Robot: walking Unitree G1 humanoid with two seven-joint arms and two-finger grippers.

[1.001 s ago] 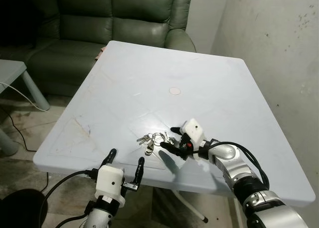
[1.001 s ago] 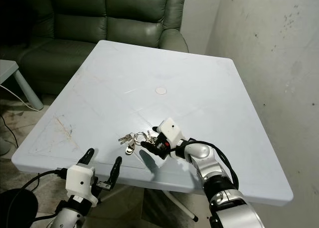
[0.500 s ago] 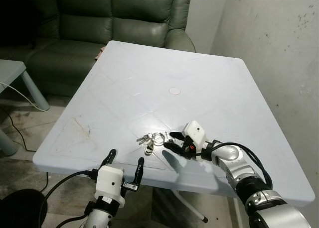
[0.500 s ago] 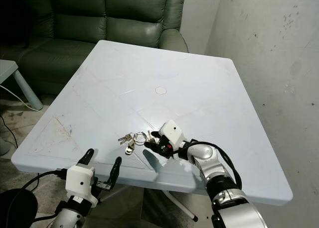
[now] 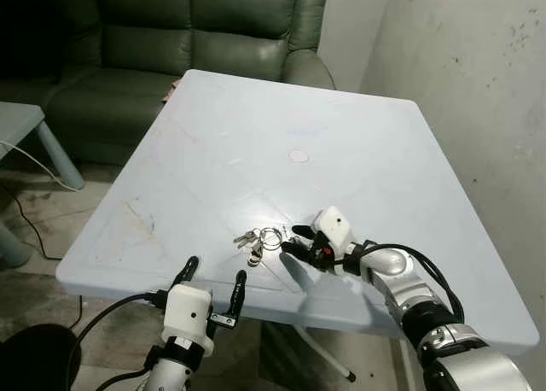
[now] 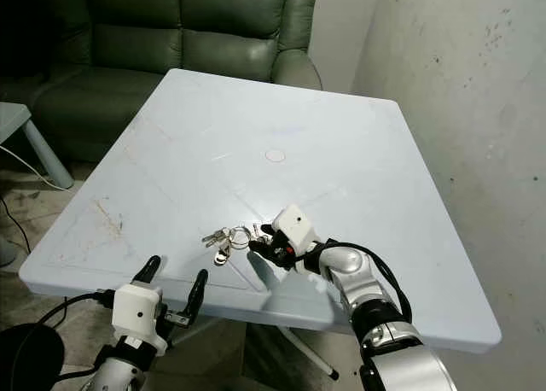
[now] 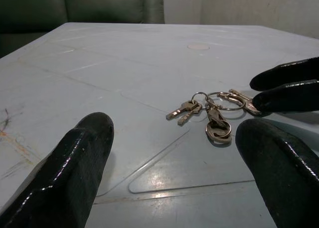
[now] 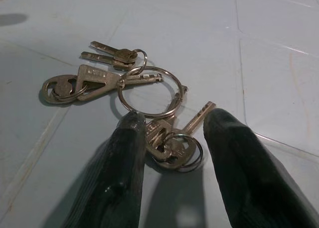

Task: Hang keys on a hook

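- right gripper (image 8: 172, 138) down on the table (image 5: 358, 152) near its front edge, fingers (image 8: 124, 158) spread a little to either side of the nearest keys of the bunch; can't tell if the tips touch metal
- keys (image 8: 124, 83) lie flat on the table, near the front edge about midway along it; several silver keys on linked split rings, one ring large and thin, plus a flat bottle-opener-shaped tag
- tag has stamped lettering, too small and blurred to read
- nearest keys partly hidden by the right fingers in the wrist view
- left gripper (image 5: 213, 286) reaches in just over the front edge of the table, below the keys, jaws spread wide, nothing between them
- table is pale blue moulded plastic, smooth and glossy with faint raised lines, scuffs near the front left corner, small round cap (image 5: 299, 155) in the middle
- dark green leather sofa (image 5: 205, 32) behind the far edge, cut off at the top
- rough stained plaster wall (image 5: 478, 75) to the right
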